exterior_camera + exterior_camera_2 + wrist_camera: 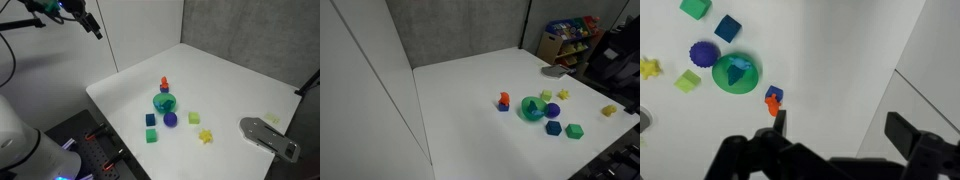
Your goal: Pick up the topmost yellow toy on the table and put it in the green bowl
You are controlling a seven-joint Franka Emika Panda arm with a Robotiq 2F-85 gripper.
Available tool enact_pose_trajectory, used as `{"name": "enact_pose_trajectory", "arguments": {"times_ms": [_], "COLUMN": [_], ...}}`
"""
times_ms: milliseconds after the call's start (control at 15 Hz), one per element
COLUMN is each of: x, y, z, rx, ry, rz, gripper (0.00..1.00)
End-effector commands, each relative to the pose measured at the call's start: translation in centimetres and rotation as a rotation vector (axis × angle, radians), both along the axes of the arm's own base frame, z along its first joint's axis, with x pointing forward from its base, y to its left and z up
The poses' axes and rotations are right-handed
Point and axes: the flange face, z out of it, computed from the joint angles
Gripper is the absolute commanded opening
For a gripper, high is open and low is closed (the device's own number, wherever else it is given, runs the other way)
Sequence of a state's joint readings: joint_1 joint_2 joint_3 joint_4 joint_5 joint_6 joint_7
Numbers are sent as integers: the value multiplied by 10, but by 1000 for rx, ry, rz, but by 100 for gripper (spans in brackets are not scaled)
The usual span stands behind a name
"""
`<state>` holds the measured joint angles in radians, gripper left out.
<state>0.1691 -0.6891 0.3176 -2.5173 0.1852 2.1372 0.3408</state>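
Note:
The small bright yellow star toy lies on the white table, at the left edge of the wrist view. The teal-green bowl stands among the blocks, with a blue piece inside it. A pale yellow-green cube lies between the star toy and the bowl. My gripper is open and empty. It hangs high above the table's far edge, well away from the toys.
Around the bowl are a purple ball, a blue cube, a green cube and an orange toy on a blue block. A grey object beside another yellow piece lies near the table edge. A wall stands behind the table.

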Motion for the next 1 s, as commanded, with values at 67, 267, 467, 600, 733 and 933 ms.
{"name": "enact_pose_trajectory", "arguments": {"times_ms": [67, 267, 467, 600, 733, 933], "x": [0, 0, 12, 25, 38, 63], "y": [0, 0, 2, 4, 3, -2], "z": [1, 1, 2, 1, 0, -6], "rx": [-1, -1, -3, -9, -15, -32], "ry": [1, 1, 15, 36, 52, 86], "rz": [0, 0, -5, -9, -20, -38], "gripper": [100, 100, 100, 100, 100, 100]}}
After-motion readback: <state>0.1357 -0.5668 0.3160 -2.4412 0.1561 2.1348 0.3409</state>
